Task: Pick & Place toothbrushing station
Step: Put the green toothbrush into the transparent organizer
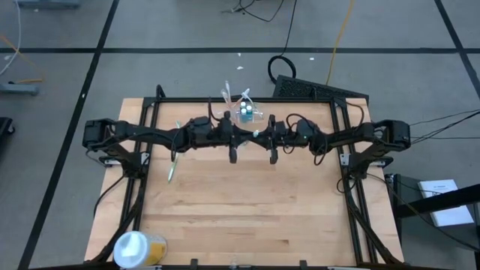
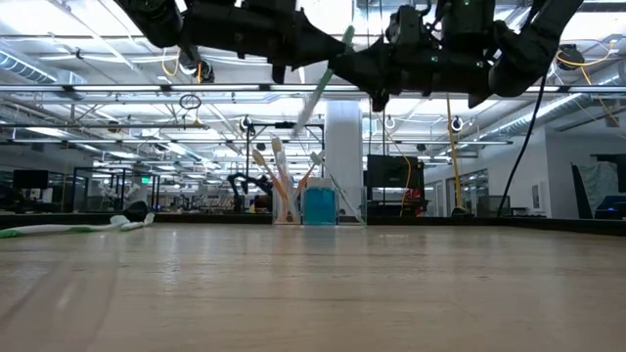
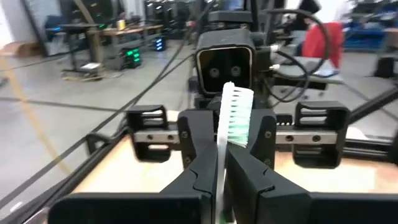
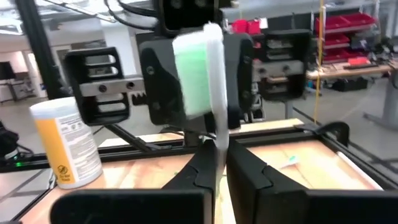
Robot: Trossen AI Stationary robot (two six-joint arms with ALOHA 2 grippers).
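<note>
Pale wood formed the desk (image 1: 240,217), set on a grey floor crossed by dark lines, with a large open workshop visible behind it in the low view. Near the far edge of the desk stood the toothbrushing station (image 1: 245,111), a small clear holder with a blue item inside and several toothbrushes leaning out of it; it rested upright on the wood, untouched by either arm. Both arms stretched inward from the sides and met over the far half of the desk, just in front of the station. The left gripper (image 3: 222,167) had its fingers clenched on a white and green toothbrush (image 3: 234,115), bristles pointing up. The right gripper (image 4: 221,165) likewise had its fingers closed on a toothbrush with green bristles (image 4: 198,68). Another loose toothbrush (image 1: 173,163) lay flat on the desk on the left side, under the left arm. A round white-and-yellow tub (image 1: 136,247) lay at the near left corner, well apart from the station.
</note>
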